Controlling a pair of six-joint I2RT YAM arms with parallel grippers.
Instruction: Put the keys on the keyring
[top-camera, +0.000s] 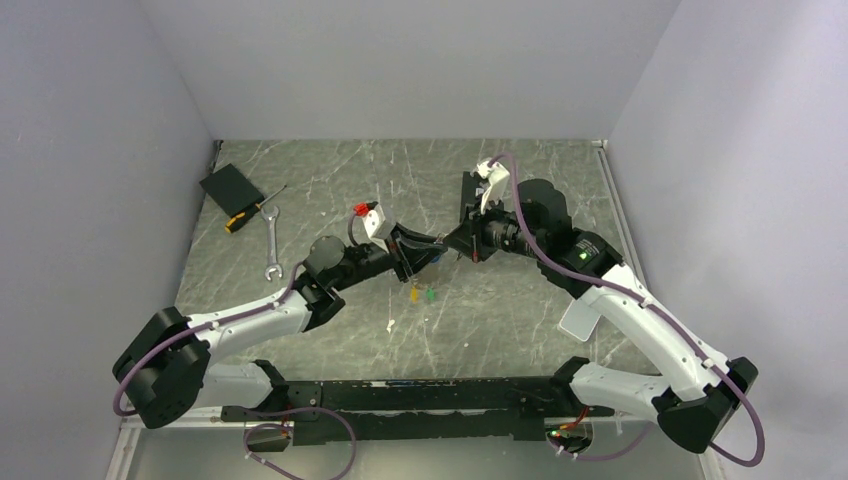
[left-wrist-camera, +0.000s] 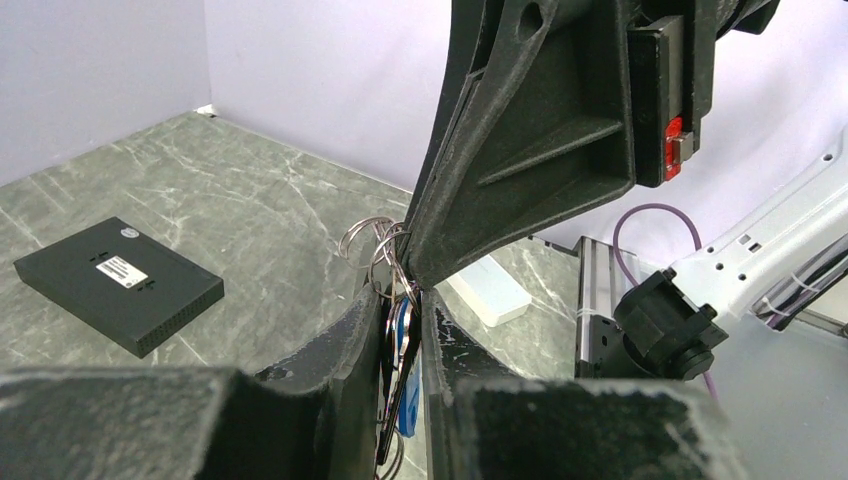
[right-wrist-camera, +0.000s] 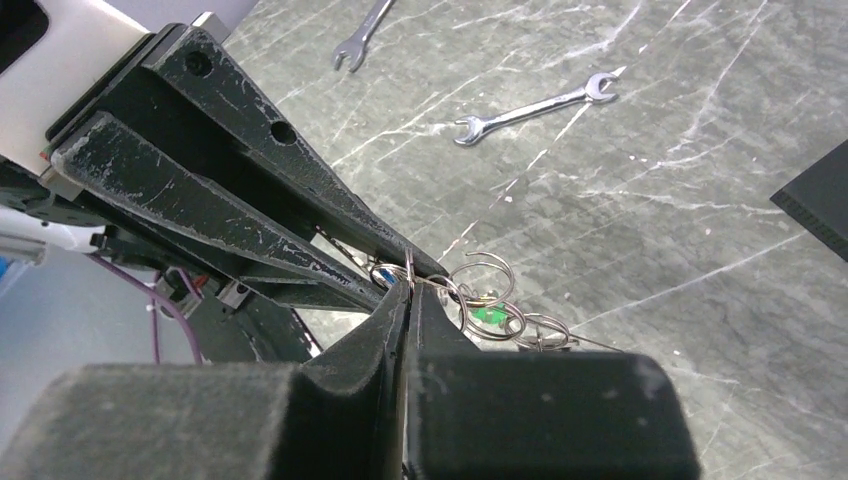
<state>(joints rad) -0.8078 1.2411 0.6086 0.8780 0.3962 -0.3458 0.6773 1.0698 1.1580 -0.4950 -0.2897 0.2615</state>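
My two grippers meet above the middle of the table. The left gripper (top-camera: 420, 246) (left-wrist-camera: 405, 305) is shut on a bunch of keys (left-wrist-camera: 404, 345): a blue-headed key and a dark one stand edgewise between its fingers. The keyring's (right-wrist-camera: 488, 288) silver wire loops stick out past the fingertips, in the left wrist view as the keyring (left-wrist-camera: 368, 240). The right gripper (top-camera: 447, 243) (right-wrist-camera: 408, 290) is shut on a thin wire of the keyring, tip to tip with the left fingers (right-wrist-camera: 230, 195). A green key head (right-wrist-camera: 487, 315) hangs among the rings. Yellow and green key heads (top-camera: 422, 294) dangle below.
A black box (top-camera: 232, 186) (left-wrist-camera: 120, 285), a screwdriver (top-camera: 255, 210) and a wrench (top-camera: 273, 243) lie at the back left. Two wrenches (right-wrist-camera: 530, 105) show in the right wrist view. A white block (top-camera: 580, 320) (left-wrist-camera: 490, 290) lies by the right arm.
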